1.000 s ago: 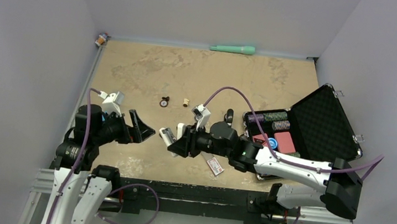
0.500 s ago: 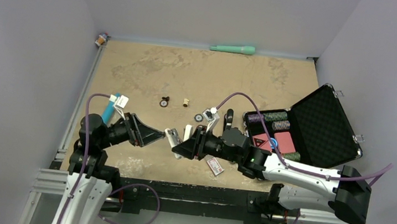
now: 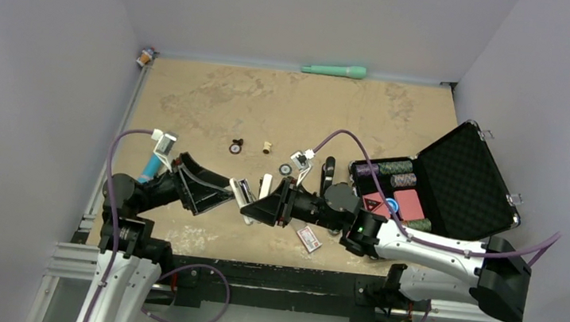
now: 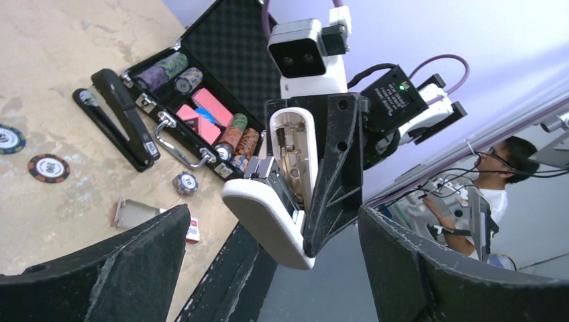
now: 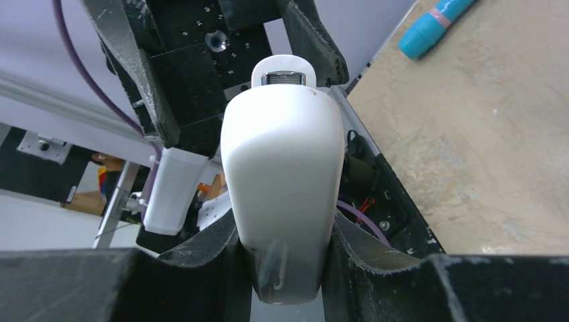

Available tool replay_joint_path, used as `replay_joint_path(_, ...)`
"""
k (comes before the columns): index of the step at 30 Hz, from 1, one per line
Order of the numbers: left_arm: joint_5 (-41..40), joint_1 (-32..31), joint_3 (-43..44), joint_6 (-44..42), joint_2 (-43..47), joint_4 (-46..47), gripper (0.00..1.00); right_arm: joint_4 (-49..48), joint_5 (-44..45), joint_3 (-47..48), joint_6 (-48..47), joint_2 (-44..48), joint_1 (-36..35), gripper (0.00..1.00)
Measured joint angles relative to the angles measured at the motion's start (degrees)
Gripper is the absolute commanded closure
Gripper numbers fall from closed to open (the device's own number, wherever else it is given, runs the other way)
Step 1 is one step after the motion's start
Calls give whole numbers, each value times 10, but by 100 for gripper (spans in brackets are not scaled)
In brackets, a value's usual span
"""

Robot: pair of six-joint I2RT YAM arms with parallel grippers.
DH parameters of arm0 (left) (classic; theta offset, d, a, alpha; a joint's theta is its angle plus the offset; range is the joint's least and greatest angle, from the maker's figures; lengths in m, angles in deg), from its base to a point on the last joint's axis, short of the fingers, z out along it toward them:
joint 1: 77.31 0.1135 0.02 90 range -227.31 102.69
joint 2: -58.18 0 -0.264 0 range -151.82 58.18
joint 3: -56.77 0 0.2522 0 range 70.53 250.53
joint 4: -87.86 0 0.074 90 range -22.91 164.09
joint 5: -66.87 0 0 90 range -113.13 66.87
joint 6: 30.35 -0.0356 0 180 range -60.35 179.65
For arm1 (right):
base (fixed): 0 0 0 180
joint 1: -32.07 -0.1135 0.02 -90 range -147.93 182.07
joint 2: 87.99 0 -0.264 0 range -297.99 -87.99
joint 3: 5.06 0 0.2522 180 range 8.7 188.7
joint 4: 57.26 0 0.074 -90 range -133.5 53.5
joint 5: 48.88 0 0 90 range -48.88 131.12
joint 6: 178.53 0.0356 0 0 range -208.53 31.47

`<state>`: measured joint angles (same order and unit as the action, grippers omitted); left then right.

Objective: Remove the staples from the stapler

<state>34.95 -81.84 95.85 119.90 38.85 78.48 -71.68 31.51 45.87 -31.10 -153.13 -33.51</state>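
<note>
- Tan, mottled counter point(image 3: 216, 98), pale walls on three sides.
- Open black case point(image 3: 465, 168) at the right, foam-lined lid tilted back; chip stacks point(image 3: 392, 172) and a pink box point(image 3: 407, 203) inside.
- Mint-green pen-like thing point(image 3: 334, 70) lying along the far edge.
- Blue marker point(image 3: 152, 167) near the left edge.
- Loose chip point(image 3: 235, 147) mid-counter, near a small cork-coloured piece point(image 3: 266, 147).
- Red-and-white packet point(image 3: 309, 239) near the front edge.
- Small jar-like thing point(image 3: 146, 56) in the far left corner.
- Person in a white shirt point(image 4: 493, 181), far off in the left wrist view.
</note>
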Motion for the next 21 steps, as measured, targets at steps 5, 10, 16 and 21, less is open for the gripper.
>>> replay_joint_path(5, 10, 0, -16, 54, -3, 89, 6, -40, -24, 7, 7, -23, 0, 100)
replay_joint_path(10, 18, 0, -21, 84, -11, 148, 12, -66, -40, 21, 8, -55, 0, 100)
replay_joint_path(16, 17, 0, -28, 91, -14, 156, 19, -97, -55, 26, 12, -81, 0, 100)
replay_joint_path(21, 17, 0, -34, 91, -14, 154, 25, -115, -65, 28, 16, -93, 0, 100)
